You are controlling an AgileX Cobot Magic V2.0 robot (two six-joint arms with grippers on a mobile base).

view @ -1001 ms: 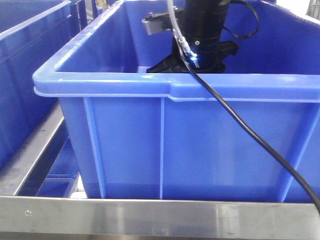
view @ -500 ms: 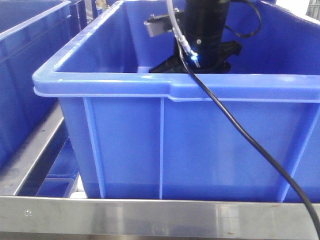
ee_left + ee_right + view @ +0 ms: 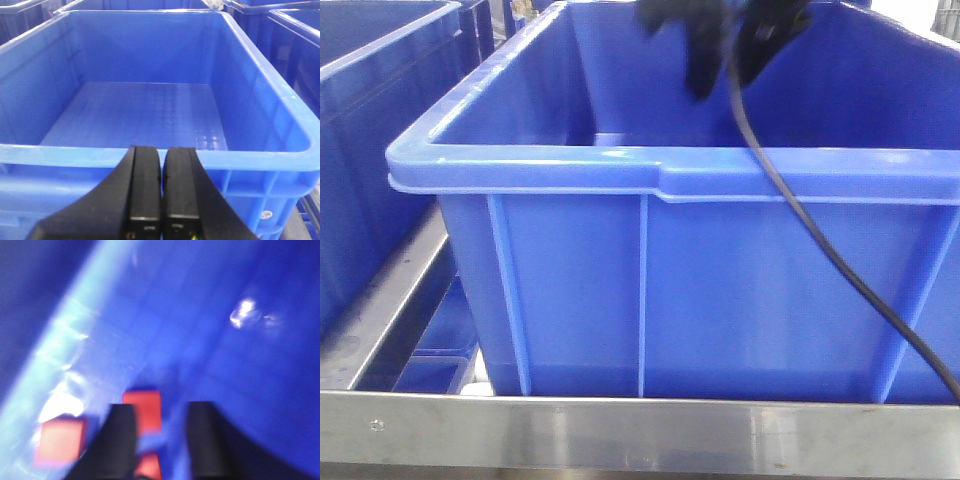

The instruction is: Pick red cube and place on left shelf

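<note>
Bright, even overhead lighting; soft glare on crate rim (image 3: 670,165). Right wrist view heavily motion-blurred. Front view sharp except smeared gripper (image 3: 720,40).

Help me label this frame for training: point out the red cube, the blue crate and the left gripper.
red cube (image 3: 143,410): right wrist view, blurred, its face showing between the jaws.
blue crate (image 3: 650,170): front view, near rim.
left gripper (image 3: 161,192): left wrist view, the seam between its closed jaws.

The right hand (image 3: 720,60) has risen from deep inside the blue crate (image 3: 670,170) to above its rim.
</note>
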